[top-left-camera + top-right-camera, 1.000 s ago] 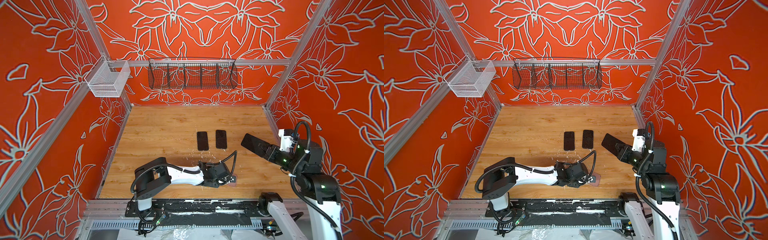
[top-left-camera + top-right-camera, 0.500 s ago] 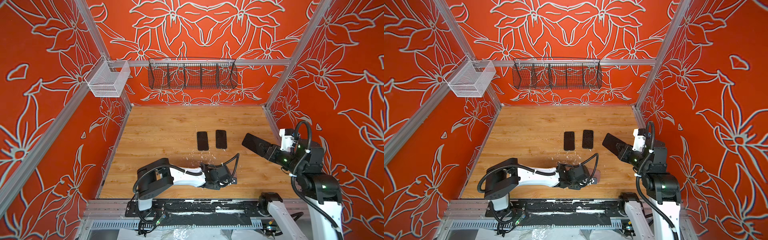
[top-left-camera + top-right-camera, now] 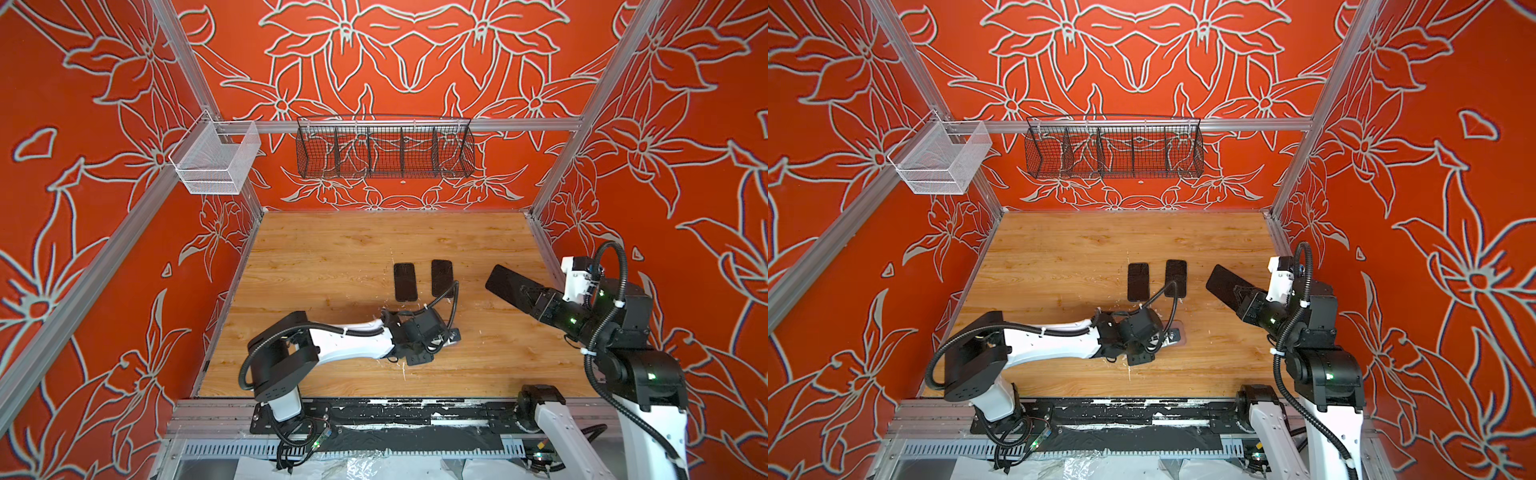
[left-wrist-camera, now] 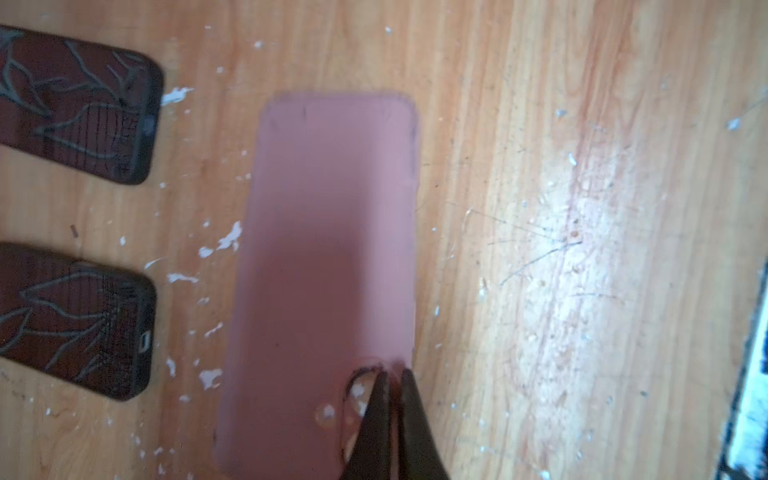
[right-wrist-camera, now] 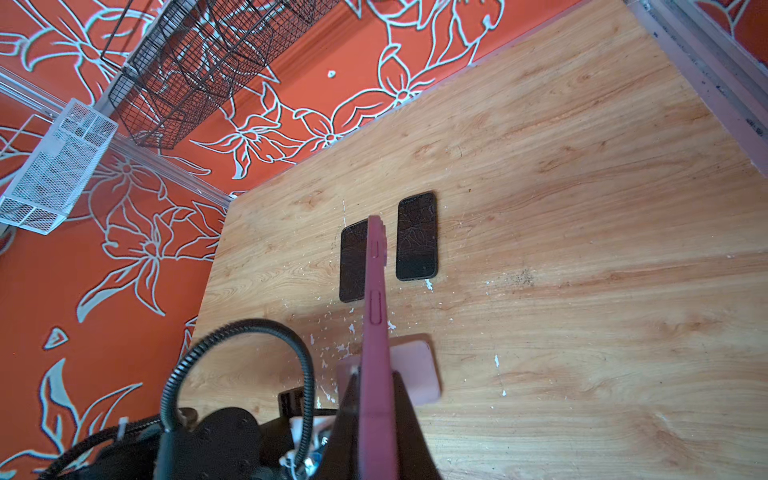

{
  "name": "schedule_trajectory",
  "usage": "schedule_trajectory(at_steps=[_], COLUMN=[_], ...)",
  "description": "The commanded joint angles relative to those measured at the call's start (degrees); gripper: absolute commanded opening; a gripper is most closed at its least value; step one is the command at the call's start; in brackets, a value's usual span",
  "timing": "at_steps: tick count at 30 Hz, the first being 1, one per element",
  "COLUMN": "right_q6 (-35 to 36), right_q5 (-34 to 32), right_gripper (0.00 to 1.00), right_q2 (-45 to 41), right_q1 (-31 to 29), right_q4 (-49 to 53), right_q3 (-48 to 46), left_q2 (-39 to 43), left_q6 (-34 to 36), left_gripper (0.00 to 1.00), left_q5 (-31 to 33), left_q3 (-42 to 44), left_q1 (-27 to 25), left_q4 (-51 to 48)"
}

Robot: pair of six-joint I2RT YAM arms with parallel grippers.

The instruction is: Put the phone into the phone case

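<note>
Insertion pending: the pink case [image 4: 332, 249] is empty.
Near the table's [image 3: 332, 249] front edge, it is pinched by the left gripper [image 4: 392, 374]; a maroon-edged slab [image 5: 376, 291] is clamped aloft by the right gripper [image 5: 376, 376]; black phones [image 3: 405, 281] are seen mid-table.

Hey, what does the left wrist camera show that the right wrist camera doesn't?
Only the left wrist view shows the left gripper shut on the pink case, pinching its edge beside the camera cutout. Only the right wrist view shows the right gripper holding a dark red item with side buttons, edge-on, plus the black wire basket and white mesh basket on the walls. Both show the pink case just above the wooden table and two black phones side by side.
</note>
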State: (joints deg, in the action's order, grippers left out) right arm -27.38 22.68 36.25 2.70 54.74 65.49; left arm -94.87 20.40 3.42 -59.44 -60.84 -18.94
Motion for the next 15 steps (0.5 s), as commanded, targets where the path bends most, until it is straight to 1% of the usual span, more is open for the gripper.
schedule_trajectory(at_steps=[1,6,9,12,13,15], right_q6=[0.66,0.22,0.04,0.04,0.04,0.13], right_q5=[-0.97,-0.74,-0.88,-0.94,-0.99,-1.10], right_gripper=[0.00,0.00,0.00,0.00,0.00,0.00], right_q2=[-0.54,-0.37,-0.39,-0.48,-0.54,-0.65], right_q1=[0.31,0.36,0.32,0.29,0.27,0.37], right_q4=[-2.06,-2.61,-2.79,-2.75,-2.67,-2.80], right_q3=[2.09,2.09,2.09,2.09,2.01,1.92], left_q2=[5.32,7.88,8.21,7.36,6.75,4.46], left_q6=[-4.85,-7.51,-10.40,-12.98,-14.18,-14.94], left_gripper=[0.05,0.00,0.00,0.29,0.36,0.44], left_q5=[-8.57,-9.84,-9.61,-7.95,-6.55,-3.68], left_q3=[1.53,2.49,1.90,0.86,0.42,-0.53], left_q1=[2.76,4.84,5.82,5.44,4.65,2.11], left_q4=[-2.61,-2.16,-2.92,-5.54,-6.55,-8.92])
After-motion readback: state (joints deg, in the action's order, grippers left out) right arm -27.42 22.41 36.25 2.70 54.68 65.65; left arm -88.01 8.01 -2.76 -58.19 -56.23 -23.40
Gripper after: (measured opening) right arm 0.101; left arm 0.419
